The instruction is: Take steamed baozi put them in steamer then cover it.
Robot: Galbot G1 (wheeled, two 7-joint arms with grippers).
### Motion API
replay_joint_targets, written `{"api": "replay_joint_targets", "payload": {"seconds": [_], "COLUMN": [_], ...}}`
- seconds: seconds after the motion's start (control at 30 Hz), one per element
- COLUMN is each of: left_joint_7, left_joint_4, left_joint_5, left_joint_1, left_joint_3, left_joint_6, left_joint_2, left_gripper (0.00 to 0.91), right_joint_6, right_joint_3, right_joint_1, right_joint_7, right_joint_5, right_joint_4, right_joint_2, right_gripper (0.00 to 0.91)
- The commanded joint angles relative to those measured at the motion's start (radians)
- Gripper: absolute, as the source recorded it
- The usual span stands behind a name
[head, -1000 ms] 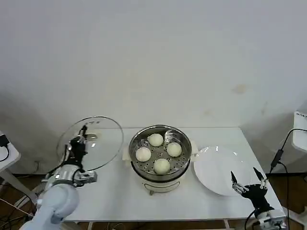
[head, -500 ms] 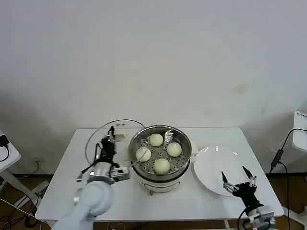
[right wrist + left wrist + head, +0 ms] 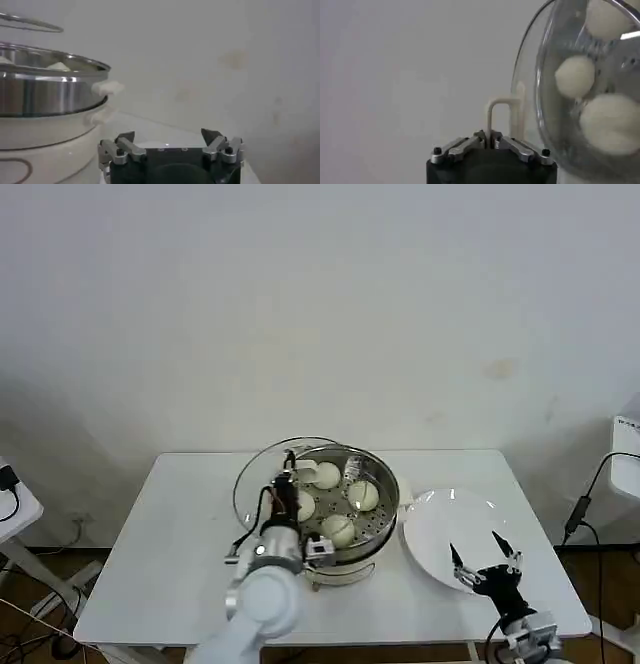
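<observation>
Left gripper (image 3: 287, 481), clamped on the cover (image 3: 262, 474) handle, risks it being dropped crooked on the steamer (image 3: 336, 506) rim, crushing baozi (image 3: 339, 530).

White rounded left arm (image 3: 262, 609) — black grippers, silver screwed fingers (image 3: 116, 149).

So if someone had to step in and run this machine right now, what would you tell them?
Left gripper: shut on the cover's handle, holding the cover tilted over the steamer's left side.
Right gripper: open, idle near the white plate.
Done: all four baozi sit in the steamer tray.
Left: bring the cover level, centre it on the steamer, lower it and let go.
</observation>
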Motion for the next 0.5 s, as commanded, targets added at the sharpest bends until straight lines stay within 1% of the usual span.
{"api": "replay_joint_targets", "payload": {"seconds": [0.03, 0.17, 0.5], "left_joint_7": [0.019, 0.021, 0.027], "left_joint_4": [0.091, 0.126, 0.212], "left_joint_5": [0.113, 0.113, 0.116], "left_joint_1": [-0.057, -0.075, -0.110], "left_joint_3": [0.085, 0.100, 0.109], "left_joint_6": [-0.012, -0.012, -0.010], "left_joint_2": [-0.075, -0.076, -0.112], "left_gripper": [0.000, 0.000, 0.000], "right_joint_6": [0.008, 0.009, 0.012], "right_joint_3": [-0.005, -0.003, -0.007], "right_joint_1": [-0.009, -0.016, -0.020], "right_joint_7": [-0.001, -0.001, -0.002], "right_joint_5": [-0.007, -0.007, -0.009], "right_joint_4": [-0.001, 0.003, 0.000], "right_joint_2": [0.004, 0.008, 0.008], "right_gripper": [0.907, 0.907, 0.907]}}
